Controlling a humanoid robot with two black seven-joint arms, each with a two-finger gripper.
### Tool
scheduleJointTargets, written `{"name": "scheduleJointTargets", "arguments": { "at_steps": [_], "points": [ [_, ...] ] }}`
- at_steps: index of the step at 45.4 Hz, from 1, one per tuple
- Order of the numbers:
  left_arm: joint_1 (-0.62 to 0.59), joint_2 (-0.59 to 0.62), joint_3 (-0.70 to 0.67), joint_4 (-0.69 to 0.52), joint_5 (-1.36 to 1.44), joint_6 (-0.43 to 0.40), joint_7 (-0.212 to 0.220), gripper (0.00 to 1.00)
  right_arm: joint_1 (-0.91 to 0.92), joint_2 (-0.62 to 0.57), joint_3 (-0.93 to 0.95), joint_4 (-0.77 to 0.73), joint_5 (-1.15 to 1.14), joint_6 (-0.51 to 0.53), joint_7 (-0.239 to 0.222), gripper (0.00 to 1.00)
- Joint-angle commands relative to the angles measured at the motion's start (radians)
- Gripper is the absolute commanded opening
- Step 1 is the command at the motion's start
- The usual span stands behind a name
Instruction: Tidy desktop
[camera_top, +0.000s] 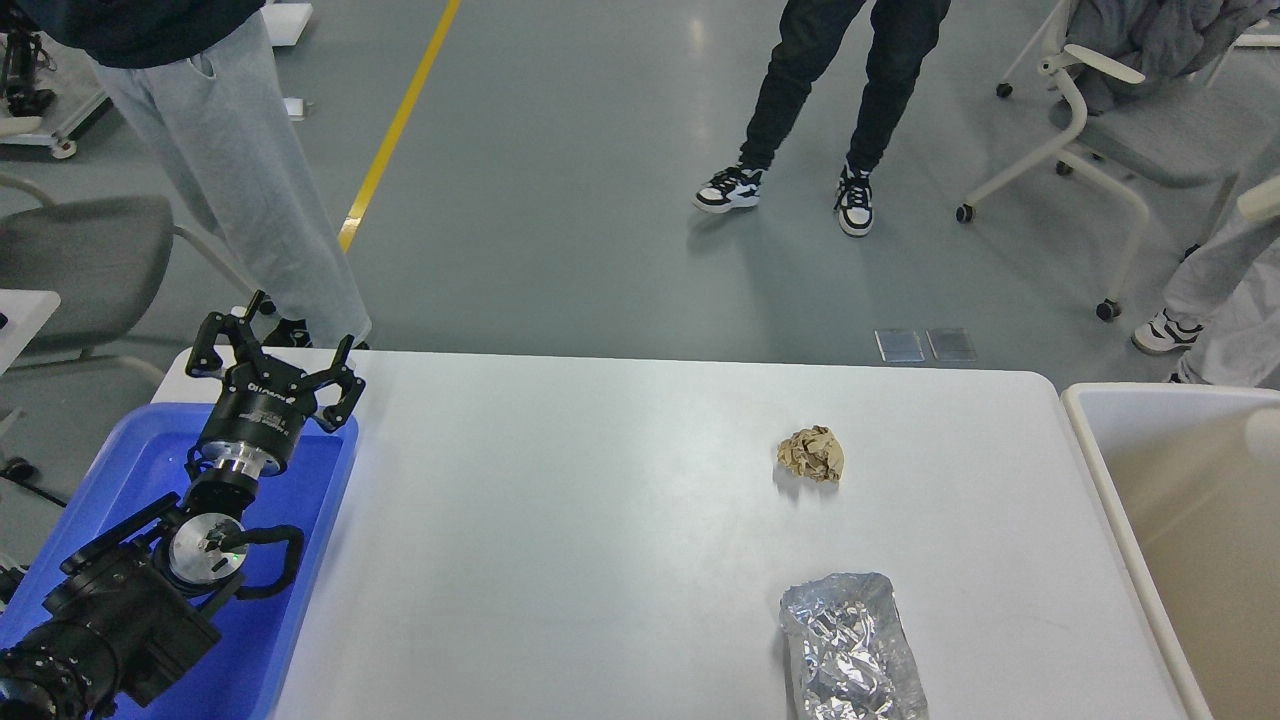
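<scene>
The left tool (272, 360) hangs spread and empty above the blue tray's (300, 560) far corner at the white tabletop's (560, 520) left edge. Well apart, toward the right, lie a crumpled brown paper ball (811, 454) and, nearer, a silver foil bag (852, 650) (both free of clutter). A beige bin (1100, 450) flanks the right side.

Bright, even light — sharp (soft floor glare).
</scene>
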Motion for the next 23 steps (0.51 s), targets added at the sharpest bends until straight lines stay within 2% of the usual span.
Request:
{"name": "scheduleJointTargets", "arguments": {
  "at_steps": [1,10,23],
  "points": [
    [0.000,0.000,0.000,0.000,0.000,0.000,0.000,1.00,-0.125,0.209,0.068,-0.251,0.122,-0.027,-0.001,0.00],
    [0.000,0.000,0.000,0.000,0.000,0.000,0.000,1.00,-0.162,0.356,0.077,-0.495,0.122,-0.004,-0.001,0.00],
    [0.000,0.000,0.000,0.000,0.000,0.000,0.000,1.00,-0.180,0.499,0.098,-0.689,0.125,0.013,-0.011,0.00]
  ]
}}
